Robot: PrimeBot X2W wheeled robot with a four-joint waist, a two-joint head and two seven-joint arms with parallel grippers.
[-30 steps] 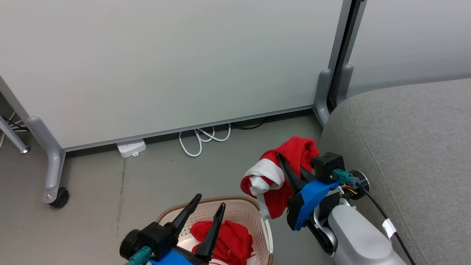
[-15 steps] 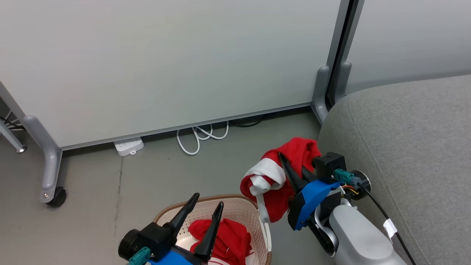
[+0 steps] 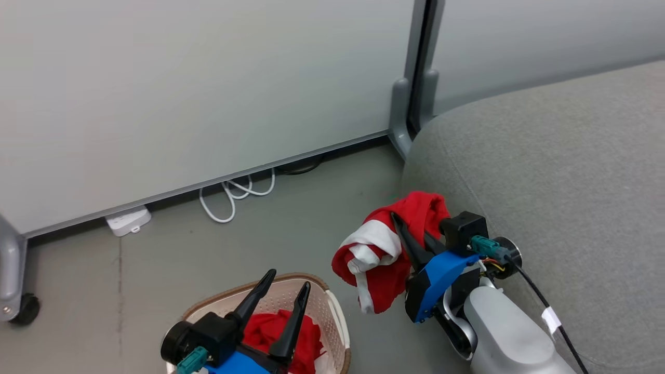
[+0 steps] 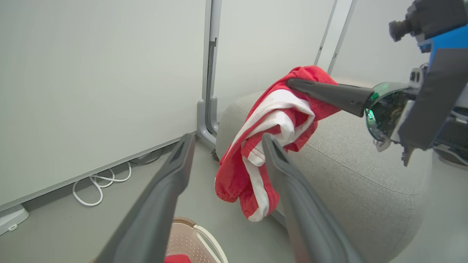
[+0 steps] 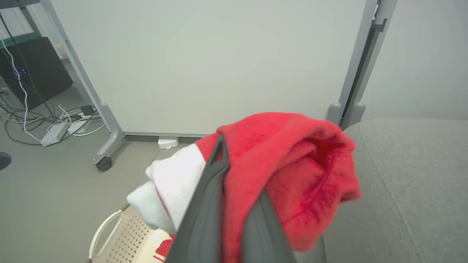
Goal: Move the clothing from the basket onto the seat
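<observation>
Your right jaws are closed tight on a red and white garment (image 3: 379, 254). The cloth is bunched over the two dark fingers (image 3: 408, 241), and its loose end hangs down free in the air. The garment is just beside the rounded corner of the seat (image 3: 545, 171), on the floor side of its edge. Whether the cloth touches the side of the cushion, I cannot tell. Under it is bare floor (image 3: 156, 270), in the gap between the seat and the basket (image 3: 321, 304).

Your left jaws stand fully apart and hold nothing. They hang over the basket with the tips pointing toward the partition panel (image 3: 208, 78). Between them you see the rest of the clothing (image 3: 262, 332), a red heap lying inside the basket. The basket stands on the floor, near the seat but apart from it.

About the edges: the top of the seat is wide and bare to the right of the held garment and beyond it, so there is much open room on that side. Its curved edge runs from beside the right wrist up to the grey post (image 3: 400, 119) of the panel, which stands just beside the far corner of the seat. Along the bottom edge of the panel lie a white cable (image 3: 234, 192) and a white power strip (image 3: 127, 221), well apart from both arms. A caster wheel (image 3: 23, 310) is at the far left.
</observation>
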